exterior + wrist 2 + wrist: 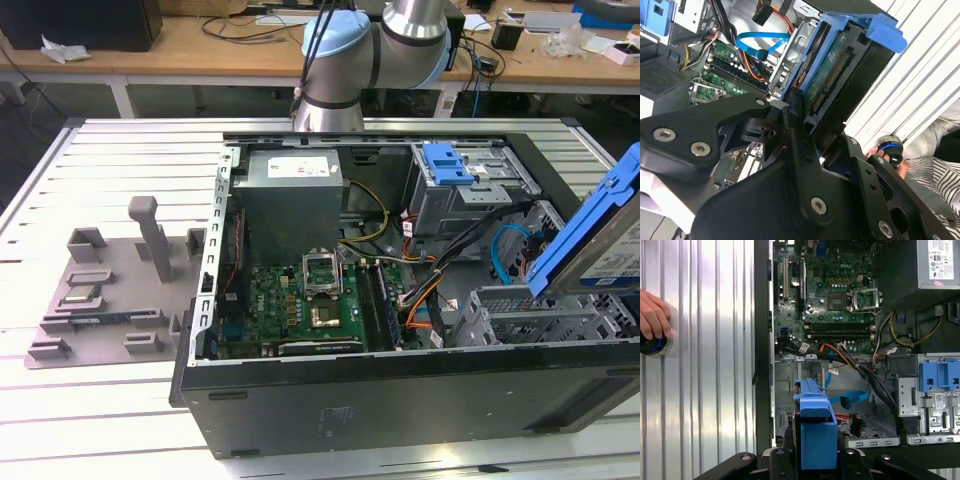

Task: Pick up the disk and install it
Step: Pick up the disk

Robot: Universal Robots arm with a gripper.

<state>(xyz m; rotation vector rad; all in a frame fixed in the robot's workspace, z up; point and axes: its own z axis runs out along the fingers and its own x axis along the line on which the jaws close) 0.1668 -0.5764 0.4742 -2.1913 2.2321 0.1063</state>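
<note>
The disk [592, 238], a silver-grey drive with blue side rails and a white-and-blue label, hangs tilted at the exterior view's right, above the grey metal drive cage [528, 318] of the open computer case [400, 400]. In the second wrist view my gripper [822, 136] is shut on the disk [837, 75], with one black finger [796, 117] pressed against its edge. In the first wrist view the disk's blue rail end [815, 422] stands out from my gripper [815, 461], over the cage [872, 432] and a loose blue cable [852, 399].
Inside the case lie the motherboard [300, 300], a grey power supply box [290, 205], a blue-fronted bay [447, 165] and orange and black cables [425, 300]. A grey fixture [110, 290] stands at the exterior view's left. A person's hand [652, 315] rests on a blue-ringed button.
</note>
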